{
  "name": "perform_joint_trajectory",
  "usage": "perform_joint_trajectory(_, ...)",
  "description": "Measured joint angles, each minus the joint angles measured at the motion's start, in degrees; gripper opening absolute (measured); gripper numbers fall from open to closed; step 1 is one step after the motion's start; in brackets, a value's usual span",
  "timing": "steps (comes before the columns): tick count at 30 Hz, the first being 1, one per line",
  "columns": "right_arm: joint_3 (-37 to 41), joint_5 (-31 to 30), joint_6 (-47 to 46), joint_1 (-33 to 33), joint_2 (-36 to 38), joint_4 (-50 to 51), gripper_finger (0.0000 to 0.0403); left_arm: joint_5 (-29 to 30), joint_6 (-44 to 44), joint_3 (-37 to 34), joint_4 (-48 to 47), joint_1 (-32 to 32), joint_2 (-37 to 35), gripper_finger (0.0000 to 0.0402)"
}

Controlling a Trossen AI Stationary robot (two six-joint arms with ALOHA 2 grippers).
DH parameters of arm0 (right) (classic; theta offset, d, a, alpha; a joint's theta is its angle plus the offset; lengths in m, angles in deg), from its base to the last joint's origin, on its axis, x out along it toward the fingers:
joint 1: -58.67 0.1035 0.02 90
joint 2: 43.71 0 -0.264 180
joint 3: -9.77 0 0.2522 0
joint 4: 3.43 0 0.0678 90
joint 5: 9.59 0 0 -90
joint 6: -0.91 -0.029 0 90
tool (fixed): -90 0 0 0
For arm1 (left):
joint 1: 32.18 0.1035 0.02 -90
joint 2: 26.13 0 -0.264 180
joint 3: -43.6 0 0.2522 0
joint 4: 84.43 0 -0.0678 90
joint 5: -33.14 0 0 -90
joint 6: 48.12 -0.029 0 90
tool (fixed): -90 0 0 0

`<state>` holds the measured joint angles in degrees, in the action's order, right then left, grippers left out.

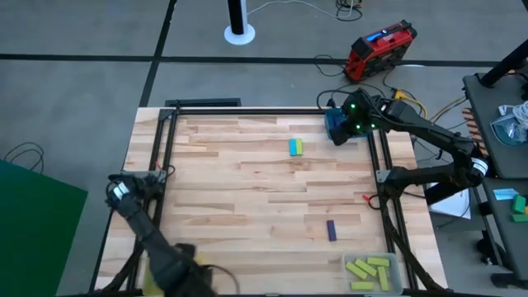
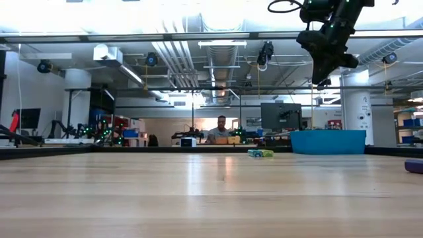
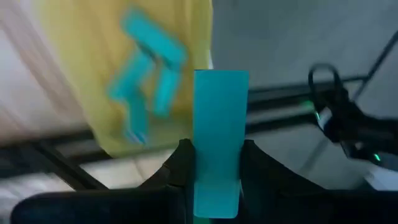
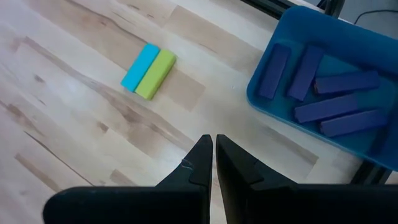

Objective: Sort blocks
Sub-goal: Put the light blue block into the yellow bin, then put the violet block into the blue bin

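From overhead I see the wooden table (image 1: 247, 181) with a cyan block (image 1: 292, 147) and a yellow-green block (image 1: 299, 147) lying side by side, touching, toward the far middle. A dark purple block (image 1: 332, 230) lies alone nearer the right front. At the front right corner a clear tray (image 1: 347, 266) holds several yellow-green blocks (image 1: 368, 272). My right claw (image 1: 350, 124) hangs beside the blue tray (image 1: 333, 122) at the far right edge. My left arm (image 1: 157, 247) reaches off the table's front left corner, above a yellow tray (image 1: 150, 276).
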<state>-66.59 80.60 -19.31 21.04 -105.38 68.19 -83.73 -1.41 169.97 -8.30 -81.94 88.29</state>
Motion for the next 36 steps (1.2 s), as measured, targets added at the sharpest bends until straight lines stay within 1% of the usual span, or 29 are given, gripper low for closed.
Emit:
perform_joint_trajectory(2, 0.13, 0.0, 0.02, 0.0, 0.0, -0.1, 0.0012, -4.52, 3.14, -2.34, 0.17, -1.44, 0.01, 0.0068)
perform_joint_trajectory(4, 0.19, 0.0, 0.07, 0.0, 0.0, -0.1, 0.0012, -8.66, 4.32, -5.07, 0.09, -1.68, -0.01, 0.0068)
perform_joint_trajectory(5, 0.19, 0.0, 0.26, 0.0, 0.0, -0.12, 0.0012, -9.96, 3.88, -6.25, 0.18, -1.56, -0.01, 0.0068)
perform_joint_trajectory(7, 0.21, -0.01, 0.27, 0.0, 0.0, -0.18, 0.0012, -10.22, 1.7, -8.25, 0.71, -0.89, -0.01, 0.0068)
perform_joint_trajectory(10, 0.21, 0.0, 0.28, 0.0, 0.02, -0.14, 0.0012, -8.03, -3.17, -10.77, 2.47, 0.3, -0.05, 0.0068)
perform_joint_trajectory(17, 0.23, 0.0, 0.28, 0.0, 0.04, 0.16, 0.0012, -6.41, -11.45, -17.5, 3.63, 2.04, -0.08, 0.0073)
perform_joint_trajectory(21, 0.26, 0.01, 0.4, 0.0, 0.04, 0.17, 0.0012, -3.35, -11.73, -20.14, 3.67, 1.95, -0.14, 0.0083)
perform_joint_trajectory(24, 0.26, 0.02, 0.5, 0.0, 0.07, 0.17, 0.0012, -1.82, -11.72, -21.01, 3.68, 1.97, -0.14, 0.0102)
perform_joint_trajectory(30, 0.26, 0.02, 0.57, 0.0, 0.07, 0.16, 0.0012, 3.02, -11.14, -19.88, 3.45, 1.97, -0.16, 0.0144)
perform_joint_trajectory(36, 0.28, 0.0, 0.74, 0.0, 0.07, -0.18, 0.0012, 4.94, -9.64, -17.99, 2.6, 2.05, -0.16, 0.016)
